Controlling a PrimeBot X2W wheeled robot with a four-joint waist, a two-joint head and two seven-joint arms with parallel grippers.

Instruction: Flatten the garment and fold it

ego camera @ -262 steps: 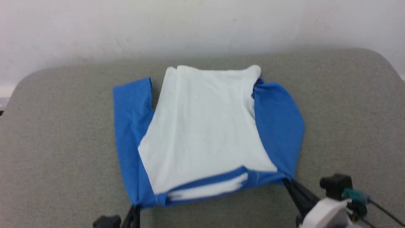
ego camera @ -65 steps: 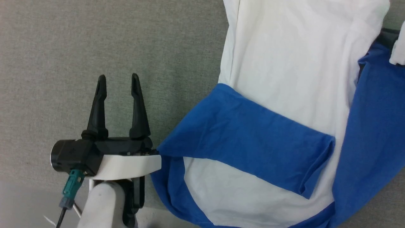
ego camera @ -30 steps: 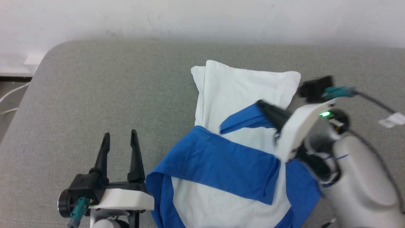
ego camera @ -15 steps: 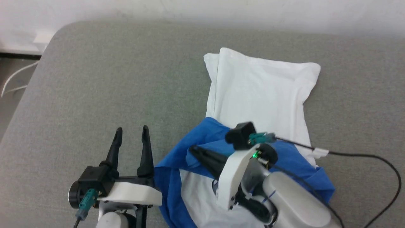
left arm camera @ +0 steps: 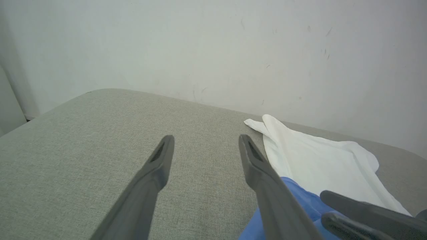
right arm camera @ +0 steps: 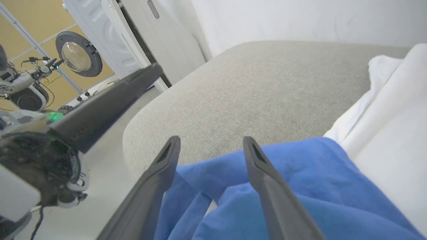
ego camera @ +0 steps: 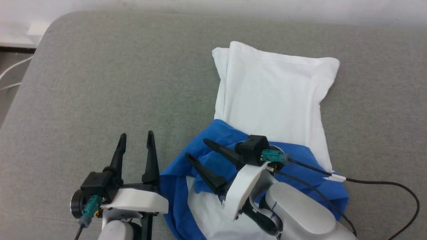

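The garment (ego camera: 273, 96) lies on the grey padded surface (ego camera: 100, 83), its white body stretching away from me and its blue sleeves (ego camera: 300, 156) bunched across the near part. My right gripper (ego camera: 196, 148) hovers open just over the blue folds, fingers pointing left and away, nothing between them. In the right wrist view the right gripper (right arm camera: 211, 140) straddles a blue sleeve fold (right arm camera: 283, 173) beside the white body (right arm camera: 393, 126). My left gripper (ego camera: 136, 135) stands open and empty left of the shirt. The left wrist view shows the left gripper (left arm camera: 205, 138) over bare grey cloth, the garment (left arm camera: 320, 160) to its right.
A pale wall (left arm camera: 213, 50) backs the padded surface, whose rounded left corner (ego camera: 46, 30) drops to the floor. A black cable (ego camera: 367, 181) trails from my right wrist. The right wrist view shows a white appliance with a round door (right arm camera: 78, 53) beyond the edge.
My right gripper carried the blue sleeve leftward and nearer across the shirt, then opened and let it go. The sleeve now lies bunched on the near part. The left gripper opened.
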